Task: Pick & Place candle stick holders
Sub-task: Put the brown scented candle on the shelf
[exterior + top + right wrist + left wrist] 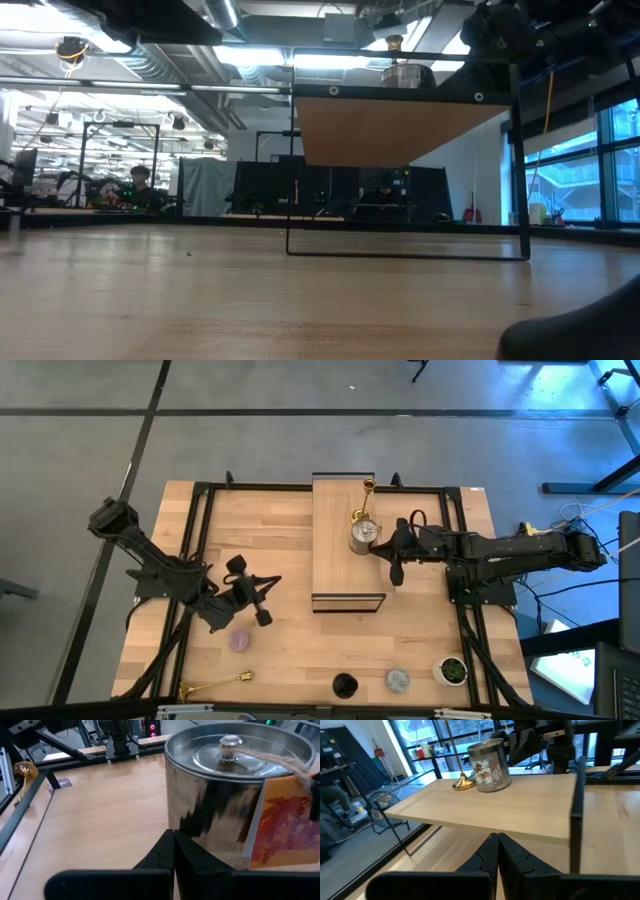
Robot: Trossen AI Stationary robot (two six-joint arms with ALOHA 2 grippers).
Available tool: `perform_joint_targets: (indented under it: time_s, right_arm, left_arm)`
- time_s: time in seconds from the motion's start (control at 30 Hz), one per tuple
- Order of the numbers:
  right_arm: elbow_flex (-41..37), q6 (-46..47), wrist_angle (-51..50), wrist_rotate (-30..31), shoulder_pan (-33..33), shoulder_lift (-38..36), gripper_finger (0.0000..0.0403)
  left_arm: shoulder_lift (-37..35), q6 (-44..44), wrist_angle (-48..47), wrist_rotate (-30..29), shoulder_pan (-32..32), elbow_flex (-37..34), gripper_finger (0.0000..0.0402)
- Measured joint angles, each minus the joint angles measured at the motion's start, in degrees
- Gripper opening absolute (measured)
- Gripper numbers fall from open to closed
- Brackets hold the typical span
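Raised wood shelf [348, 550]: silver tin holder [362, 533], tall gold holder [368, 487]; right gripper [397, 572] jaws together beside tin; left gripper [262, 603] jaws together; lilac holder [239, 641] on table [300, 650]

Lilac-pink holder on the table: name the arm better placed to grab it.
Left. The left gripper is nearer to the lilac-pink holder, while the right gripper is over at the raised shelf.

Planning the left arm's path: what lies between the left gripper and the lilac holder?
Only bare table, in the high view; the left gripper hangs high up, behind and to the right of the lilac holder.
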Motion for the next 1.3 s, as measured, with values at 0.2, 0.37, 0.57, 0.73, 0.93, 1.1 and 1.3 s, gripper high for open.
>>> perform_joint_targets:
  time_s: [0.2, 0.37, 0.57, 0.73, 0.93, 1.1, 1.3]
  right_arm:
    - [0.0, 0.6, 0.2, 0.1, 0.2, 0.3, 0.0000]
    - [0.0, 1.5, 0.4, 0.1, 0.2, 2.0, 0.0000]
    - [0.0, 1.5, 0.6, 0.1, 1.7, 2.9, 0.0000]
    - [0.0, 1.5, 0.7, 1.5, 3.1, 3.0, 0.0000]
    - [0.0, 1.5, 0.7, 5.0, 4.1, 3.0, 0.0000]
    - [0.0, 1.5, 0.7, 6.0, 4.7, 3.0, 0.0000]
    - [0.0, 1.4, 0.1, 6.0, 4.7, 3.0, 0.0000]
  left_arm:
    - [0.0, -0.4, 0.0, 7.0, 7.1, 0.0, 0.0001]
    - [0.0, 3.4, 2.6, 14.3, 14.9, 0.0, 0.0002]
    - [0.0, 14.3, 15.3, 38.0, 27.8, 0.0, 0.0002]
    - [0.9, 14.0, 20.8, 62.8, 40.5, 0.0, 0.0002]
    - [6.8, 10.5, 28.3, 77.0, 47.7, 0.1, 0.0002]
    - [13.2, 10.3, 31.5, 79.3, 48.5, 2.2, 0.0002]
    - [20.6, 10.2, 31.9, 80.3, 49.7, 8.8, 0.0002]
